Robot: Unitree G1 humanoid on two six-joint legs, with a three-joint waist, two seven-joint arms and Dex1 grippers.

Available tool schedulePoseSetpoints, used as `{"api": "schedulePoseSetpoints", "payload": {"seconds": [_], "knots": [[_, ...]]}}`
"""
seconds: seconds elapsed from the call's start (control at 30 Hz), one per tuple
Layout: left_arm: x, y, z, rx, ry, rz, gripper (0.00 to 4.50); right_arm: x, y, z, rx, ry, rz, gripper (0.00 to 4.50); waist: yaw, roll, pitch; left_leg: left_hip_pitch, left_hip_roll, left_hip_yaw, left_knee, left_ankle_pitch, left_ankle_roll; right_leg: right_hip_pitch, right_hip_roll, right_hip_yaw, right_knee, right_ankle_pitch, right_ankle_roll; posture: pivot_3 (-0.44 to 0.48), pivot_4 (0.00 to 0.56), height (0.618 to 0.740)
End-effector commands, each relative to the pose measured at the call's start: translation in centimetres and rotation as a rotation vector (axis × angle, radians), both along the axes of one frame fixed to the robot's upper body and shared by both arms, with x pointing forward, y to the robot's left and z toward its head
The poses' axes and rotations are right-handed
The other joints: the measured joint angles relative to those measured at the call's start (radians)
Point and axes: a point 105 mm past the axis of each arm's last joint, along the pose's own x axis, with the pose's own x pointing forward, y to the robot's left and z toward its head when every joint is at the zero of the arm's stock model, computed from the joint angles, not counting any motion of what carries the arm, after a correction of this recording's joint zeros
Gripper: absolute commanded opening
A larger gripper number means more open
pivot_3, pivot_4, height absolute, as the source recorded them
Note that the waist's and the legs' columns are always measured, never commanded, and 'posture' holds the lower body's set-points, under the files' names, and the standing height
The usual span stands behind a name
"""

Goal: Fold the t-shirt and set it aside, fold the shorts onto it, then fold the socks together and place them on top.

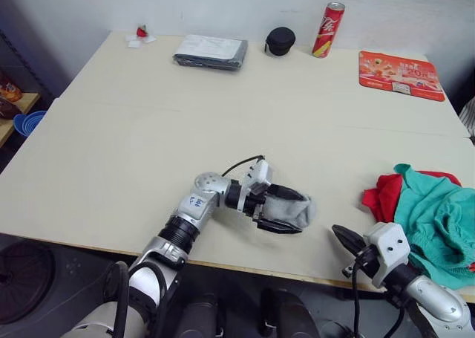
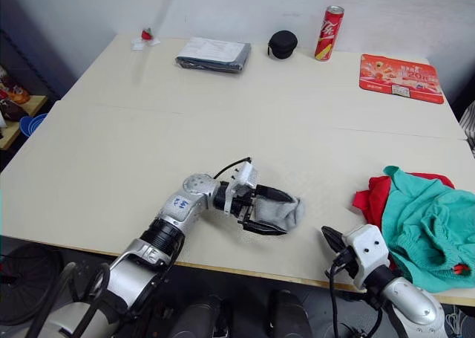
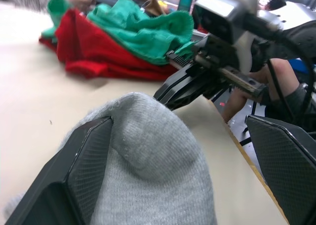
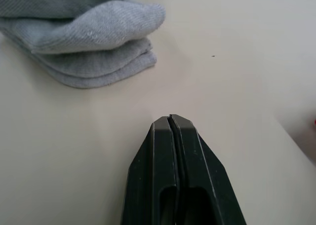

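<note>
Bench [image 1: 148, 145], front edge: grey socks [image 1: 292, 210] lying stacked between the spread fingers of the left gripper [image 1: 282, 213] (jaws wide, straddling the pair, not pinched). Right gripper [image 1: 343, 236], fingers pressed together and empty, low over the bench near the socks. Right side: teal shorts [image 1: 434, 219] heaped on the red t-shirt [image 1: 381, 195], neither neatly folded.

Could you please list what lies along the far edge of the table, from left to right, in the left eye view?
Small red item → flat grey packet → black round case → red can → red printed mat.
</note>
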Motion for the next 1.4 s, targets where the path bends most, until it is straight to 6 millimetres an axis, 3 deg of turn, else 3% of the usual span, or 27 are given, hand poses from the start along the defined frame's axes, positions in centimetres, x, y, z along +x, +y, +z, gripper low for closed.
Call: {"api": "schedulePoseSetpoints", "payload": {"seconds": [0.03, 0.2, 0.27, 0.37, 0.47, 0.57, 0.67, 0.7, 0.83, 1.03, 1.13, 1.27, 1.4], "knots": [[-0.7, 1.1, 3.1, -0.048, -0.108, -0.080, 4.49, -0.3, -0.2, 2.0, 0.041, -0.068, -0.008, 0.00, 0.000, 0.000, 0.000, 0.000, 0.000, 0.000, 0.000, 0.000, 0.000, 0.000, 0.000, 0.000, 0.000, 0.000, 0.000, 0.000, 0.150, 0.740], [-0.4, 3.2, 4.3, -0.002, -0.141, -0.097, 4.49, -0.1, -0.4, 3.7, 0.078, -0.103, 0.026, 0.00, 0.000, 0.000, 0.000, 0.000, 0.000, 0.000, 0.000, 0.000, 0.001, 0.001, -0.001, 0.000, 0.000, 0.000, 0.000, 0.000, 0.150, 0.740], [0.4, 3.8, 4.6, -0.009, -0.132, -0.052, 4.09, 0.2, -0.1, 5.3, 0.089, -0.154, 0.051, 0.00, -0.001, 0.000, 0.000, 0.000, 0.000, 0.000, 0.000, 0.000, 0.001, 0.001, -0.001, -0.001, 0.000, 0.000, 0.000, 0.000, 0.150, 0.740], [1.4, 4.3, 3.9, 0.009, -0.125, 0.021, 3.23, 0.7, 1.6, 7.8, 0.120, -0.217, 0.137, 0.00, -0.002, 0.000, 0.000, 0.000, 0.000, -0.001, 0.000, 0.000, 0.002, 0.001, 0.000, -0.001, 0.000, 0.000, 0.000, 0.000, 0.150, 0.740], [2.1, 4.0, 2.4, 0.024, -0.092, 0.086, 2.19, 1.2, 5.3, 10.1, 0.143, -0.266, 0.293, 0.00, -0.005, 0.000, 0.000, 0.000, 0.000, 0.000, 0.000, 0.000, 0.002, 0.001, 0.000, 0.000, 0.001, 0.000, 0.000, 0.000, 0.150, 0.740], [1.1, 3.2, 1.0, 0.014, -0.064, 0.051, 1.21, 2.0, 8.1, 9.6, 0.083, -0.251, 0.399, 0.00, -0.003, 0.000, 0.000, 0.000, 0.000, -0.001, 0.000, 0.000, 0.002, 0.000, 0.000, -0.001, 0.001, 0.000, 0.000, 0.000, 0.150, 0.740], [1.4, 2.0, -0.2, 0.011, -0.060, 0.104, 0.19, 2.9, 9.2, 7.5, 0.018, -0.216, 0.437, 0.00, 0.005, 0.000, 0.000, -0.003, 0.000, -0.002, 0.000, -0.001, 0.003, 0.000, 0.000, -0.004, 0.001, 0.000, 0.000, 0.000, 0.150, 0.740], [1.5, 1.7, -0.7, 0.028, -0.063, 0.120, 0.06, 3.4, 9.2, 6.9, 0.009, -0.206, 0.428, 0.00, 0.006, 0.000, 0.000, -0.007, -0.001, -0.003, 0.002, -0.001, 0.004, -0.002, -0.001, -0.006, 0.001, 0.000, 0.000, 0.000, 0.150, 0.740], [1.6, 0.9, -2.1, 0.098, -0.084, 0.132, 0.06, 5.2, 7.4, 5.0, 0.033, -0.183, 0.325, 0.00, 0.003, 0.000, 0.000, -0.010, -0.003, -0.002, 0.004, -0.001, 0.007, -0.002, -0.001, -0.006, 0.000, 0.002, 0.003, 0.000, 0.150, 0.740], [2.5, 0.3, -3.6, 0.138, -0.050, 0.228, 0.06, 5.0, 4.6, 1.2, 0.006, -0.111, 0.290, 0.00, 0.002, 0.000, 0.000, -0.009, -0.003, -0.002, 0.004, 0.000, 0.008, -0.002, -0.002, -0.006, 0.000, 0.002, 0.004, 0.000, 0.150, 0.740], [2.0, 0.7, -3.7, 0.144, -0.068, 0.193, 0.06, 5.0, 2.0, 0.2, 0.012, -0.102, 0.204, 0.00, 0.002, -0.001, 0.000, -0.007, -0.003, -0.002, 0.004, 0.000, 0.008, 0.000, -0.002, -0.006, 0.000, 0.002, 0.004, 0.000, 0.150, 0.740], [2.1, 1.2, -3.3, 0.128, -0.077, 0.189, 0.06, 5.3, 0.4, 0.9, 0.072, -0.141, 0.132, 0.00, 0.001, -0.001, 0.000, -0.006, -0.003, -0.002, 0.004, 0.000, 0.008, 0.002, -0.002, -0.006, 0.000, 0.002, 0.004, 0.000, 0.150, 0.740], [2.0, 1.3, -2.3, 0.091, -0.088, 0.174, 0.06, 5.2, 1.1, 3.1, 0.157, -0.181, 0.153, 0.00, -0.002, 0.000, 0.000, -0.006, -0.002, -0.003, 0.004, 0.000, 0.007, 0.001, -0.002, -0.006, 0.000, 0.002, 0.004, 0.000, 0.150, 0.740]]}}
